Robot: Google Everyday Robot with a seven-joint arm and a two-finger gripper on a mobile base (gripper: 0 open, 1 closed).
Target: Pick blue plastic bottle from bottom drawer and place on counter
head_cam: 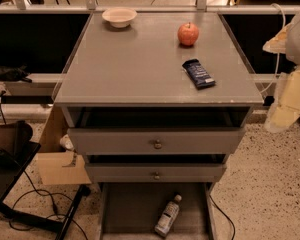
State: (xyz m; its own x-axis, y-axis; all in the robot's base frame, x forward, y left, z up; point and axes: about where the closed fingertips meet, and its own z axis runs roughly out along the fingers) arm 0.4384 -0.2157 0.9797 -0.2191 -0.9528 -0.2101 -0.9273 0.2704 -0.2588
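The blue plastic bottle (168, 215), clear with a white cap and a pale label, lies on its side on the floor of the open bottom drawer (125, 209), right of centre, with its cap pointing up and to the right. The counter (135, 64) is the wide grey top of the cabinet. My arm comes in at the right edge of the camera view. My gripper (278, 118) hangs beside the counter's right front corner, well above and to the right of the bottle, and touches nothing.
On the counter stand a white bowl (119, 17) at the back left, a red apple (188, 34) at the back right, and a dark blue snack bar (198, 73) near the right edge. Two knobbed drawers (156, 143) stand slightly open above the bottom drawer. Cables and a dark stand (20, 184) are on the floor to the left.
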